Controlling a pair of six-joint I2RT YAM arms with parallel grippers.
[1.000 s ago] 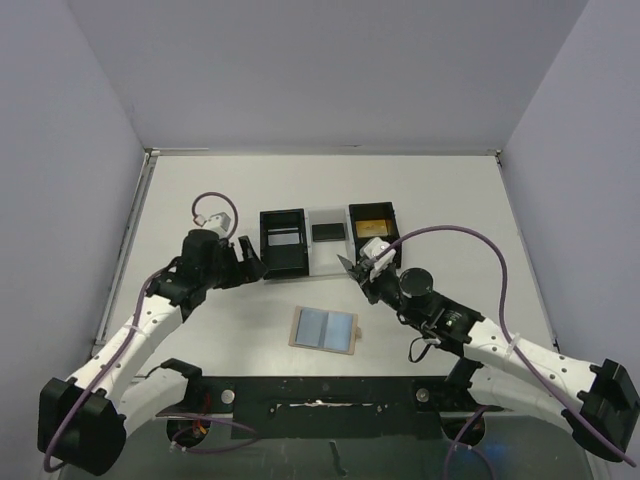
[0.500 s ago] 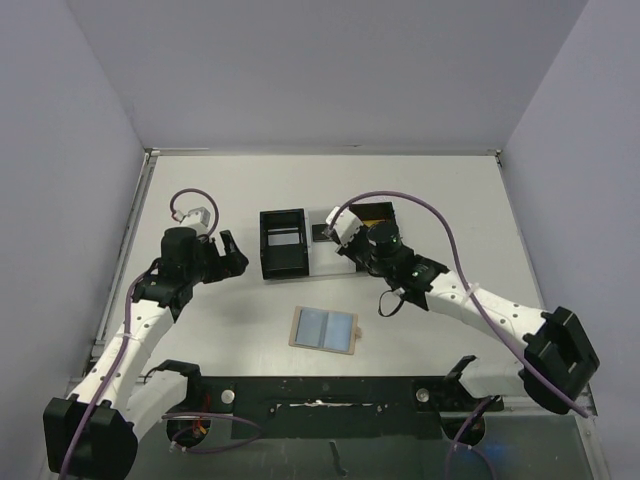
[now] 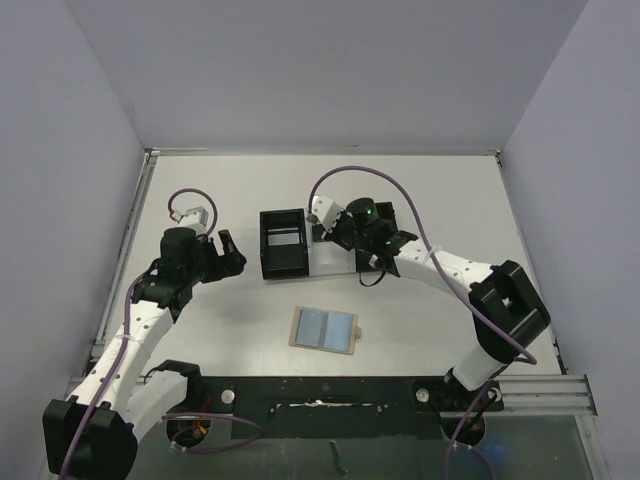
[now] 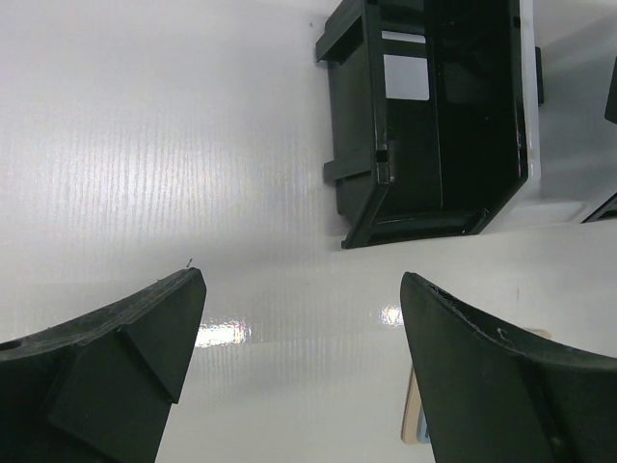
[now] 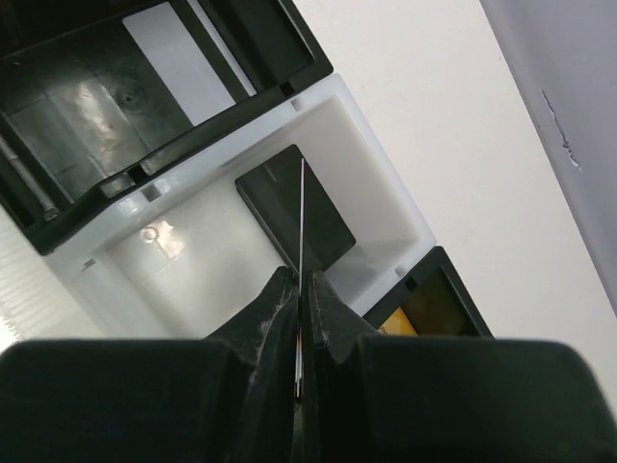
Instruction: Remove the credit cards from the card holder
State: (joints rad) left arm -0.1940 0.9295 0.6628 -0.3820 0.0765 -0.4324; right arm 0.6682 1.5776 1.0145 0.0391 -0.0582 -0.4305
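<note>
the white table (image 3: 200, 190) carries the three-compartment tray (image 3: 264, 245), which has black ends and a white middle. the right gripper (image 5: 301, 289) hangs over the tray's white middle, fingers pinched tight on a thin card (image 5: 302, 217) seen edge-on. below it a dark card (image 5: 328, 231) lies flat in that same compartment. the left gripper (image 4: 299, 357) sits just left of the tray, fingers spread wide, holding nothing. the card holder (image 3: 324, 329) lies open, blue-grey panels up, on the near side of the tray, well apart from it.
</note>
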